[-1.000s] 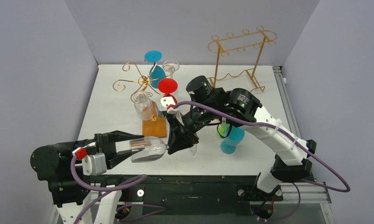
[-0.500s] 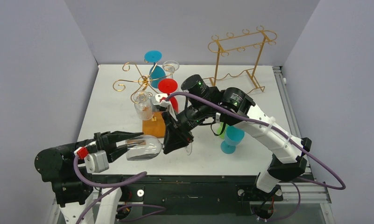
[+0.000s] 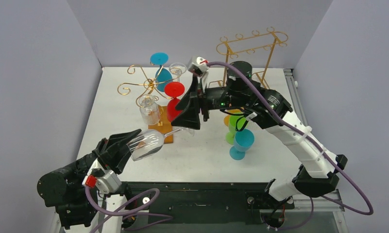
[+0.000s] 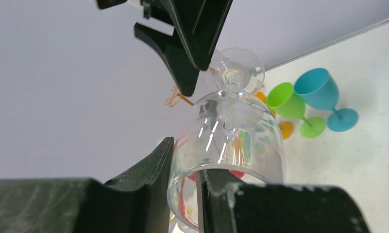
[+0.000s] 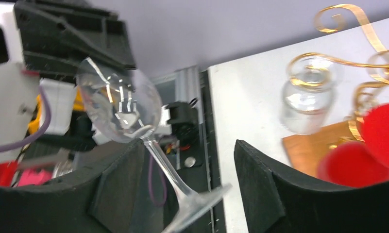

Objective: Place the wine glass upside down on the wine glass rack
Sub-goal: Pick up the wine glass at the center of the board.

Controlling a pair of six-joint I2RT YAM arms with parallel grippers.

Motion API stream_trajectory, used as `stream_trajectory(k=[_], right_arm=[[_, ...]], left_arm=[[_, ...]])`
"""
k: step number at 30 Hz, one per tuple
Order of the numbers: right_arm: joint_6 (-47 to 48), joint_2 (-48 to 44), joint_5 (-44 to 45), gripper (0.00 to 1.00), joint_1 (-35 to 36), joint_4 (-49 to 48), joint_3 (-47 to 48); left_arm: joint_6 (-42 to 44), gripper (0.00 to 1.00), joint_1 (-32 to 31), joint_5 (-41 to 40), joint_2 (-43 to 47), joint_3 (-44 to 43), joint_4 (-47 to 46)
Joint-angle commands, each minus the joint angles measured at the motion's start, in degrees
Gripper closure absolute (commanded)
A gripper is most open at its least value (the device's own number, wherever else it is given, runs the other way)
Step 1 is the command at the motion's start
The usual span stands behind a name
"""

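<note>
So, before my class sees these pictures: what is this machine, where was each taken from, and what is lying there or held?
It is a robot: a left arm and a right arm bolted at the near edge of a table. The wide picture comes from a fixed camera above and behind them; the other two come from a camera on each wrist, so each shows its own black fingers. The left hand grips a clear wine glass by its bowl. The right hand is open, fingers clear of the stem. On the table stand a gold wire tree rack on a wooden base, with coloured and clear glasses hanging on it, and a gold frame rack at the back. A green glass and a blue glass are on the right.
</note>
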State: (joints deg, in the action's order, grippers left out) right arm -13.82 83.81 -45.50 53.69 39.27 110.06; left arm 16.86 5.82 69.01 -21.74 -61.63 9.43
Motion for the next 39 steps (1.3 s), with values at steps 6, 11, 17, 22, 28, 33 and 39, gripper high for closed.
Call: stream_trajectory(k=[6,11,17,22,28,33,39], right_arm=[[-4.72,-8.12,26.36,0.32,-2.71,-8.96,-1.18],[-7.28,-7.44,33.45,0.32,-2.65,-10.76,-0.65],[-8.39,-4.41,33.12,0.32,-2.54,-13.72,0.0],[-16.22,-0.7,29.88,0.32,-2.76,-21.12,0.4],[-30.32,1.9,22.16,0.32,-2.15,-39.24,-3.51],[-40.25,4.91,17.45,0.32,0.9,-55.82,-6.0],[-39.38,6.34,20.92,0.31,5.96,-59.4,-6.21]], left_arm=[[0.1,1.0,-0.38,-17.73,1.6,3.36,-16.29],[0.2,1.0,-0.44,-27.5,4.12,6.69,-25.01],[-8.39,1.0,-0.46,-42.9,-0.21,8.45,-31.43],[-21.52,1.0,-0.46,-45.9,-0.59,8.56,-33.03],[-29.44,1.0,-0.46,-47.63,-0.81,8.28,-32.13],[-27.71,1.0,-0.45,-46.63,-1.19,10.07,-34.35],[-27.58,1.0,-0.43,-47.06,-1.88,10.86,-35.61]])
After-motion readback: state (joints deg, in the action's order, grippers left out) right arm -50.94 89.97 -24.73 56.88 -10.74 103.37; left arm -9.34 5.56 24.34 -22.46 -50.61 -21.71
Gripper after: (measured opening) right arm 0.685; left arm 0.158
